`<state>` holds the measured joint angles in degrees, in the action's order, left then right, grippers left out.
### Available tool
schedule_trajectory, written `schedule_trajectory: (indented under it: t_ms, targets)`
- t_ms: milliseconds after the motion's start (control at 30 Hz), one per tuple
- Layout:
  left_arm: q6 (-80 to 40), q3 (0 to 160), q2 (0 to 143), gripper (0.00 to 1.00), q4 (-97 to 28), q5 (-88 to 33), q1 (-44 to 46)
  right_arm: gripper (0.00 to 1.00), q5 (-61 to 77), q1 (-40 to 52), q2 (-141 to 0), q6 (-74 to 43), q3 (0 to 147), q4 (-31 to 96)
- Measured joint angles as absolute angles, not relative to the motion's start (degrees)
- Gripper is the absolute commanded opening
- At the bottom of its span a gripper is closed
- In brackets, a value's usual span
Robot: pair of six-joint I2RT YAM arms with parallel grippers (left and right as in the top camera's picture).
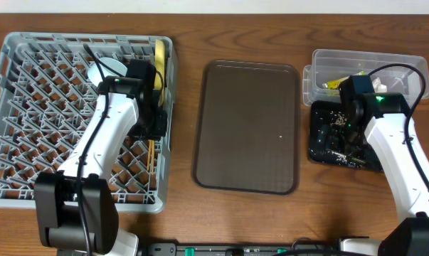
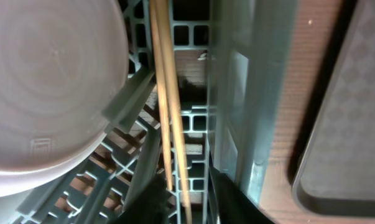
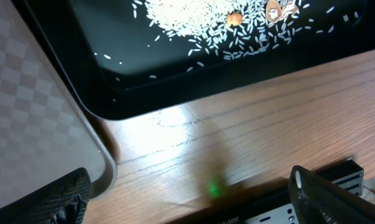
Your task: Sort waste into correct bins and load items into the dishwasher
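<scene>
Wooden chopsticks (image 2: 165,93) lie between parted fingers of left gripper (image 2: 190,202); right gripper (image 3: 187,193) gapes empty.

Bare wood strip between dish rack (image 1: 79,37) and serving tray (image 1: 246,128); chopsticks (image 2: 165,112) tight between its wall and bowl (image 2: 44,81)

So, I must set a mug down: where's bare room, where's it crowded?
Free: the brown serving tray, nearly bare; the table strip between it and the dish rack; the rack's left half. Crowded: the rack's right edge, with plate, chopsticks and left arm; the clear tub and black tray by the right arm.
</scene>
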<state>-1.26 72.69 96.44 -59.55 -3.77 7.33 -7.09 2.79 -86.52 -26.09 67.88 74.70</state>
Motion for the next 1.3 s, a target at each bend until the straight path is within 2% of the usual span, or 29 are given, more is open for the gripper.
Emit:
schedule_trajectory:
  t_ms: [100, 400, 533, 667, 933, 1067, 1200, 1233, 1300]
  targets:
    - [-1.4, 72.7, 96.4, 0.47, -59.6, -3.1, 7.0, 0.99, -7.1, 2.8, -86.5, -26.1, 67.9, 74.7]
    - [-1.5, 72.7, 92.7, 0.49, -59.1, -3.1, 7.0, 0.99, -7.1, 2.8, -86.5, -24.3, 67.9, 71.6]
    - [-1.7, 72.7, 85.9, 0.68, -57.4, -3.5, 7.1, 0.99, -6.8, 2.8, -86.5, -22.5, 67.9, 65.3]
    - [-1.7, 72.7, 80.4, 0.75, -57.5, -3.7, 7.2, 0.99, -5.4, 2.8, -86.5, -19.3, 67.9, 58.4]
    - [-4.0, 72.7, 77.5, 0.76, -63.8, -3.8, 7.2, 0.99, -4.5, 2.8, -86.5, -16.7, 67.9, 58.8]
    - [-4.7, 70.9, 69.7, 0.76, -63.0, -3.7, 7.2, 0.99, -4.4, 2.8, -84.5, -17.0, 67.4, 58.2]
    - [-4.8, 66.1, 56.3, 0.77, -59.6, -3.0, 7.2, 0.99, -4.3, 2.8, -76.1, -17.0, 64.0, 54.2]
    - [-4.8, 64.5, 52.4, 0.91, -58.4, -3.0, 7.2, 0.99, -4.3, 2.8, -73.5, -17.0, 62.9, 53.5]
    - [-5.0, 61.6, 45.9, 0.91, -57.0, -2.8, 7.2, 0.99, -4.3, 2.8, -67.8, -17.0, 60.2, 51.8]
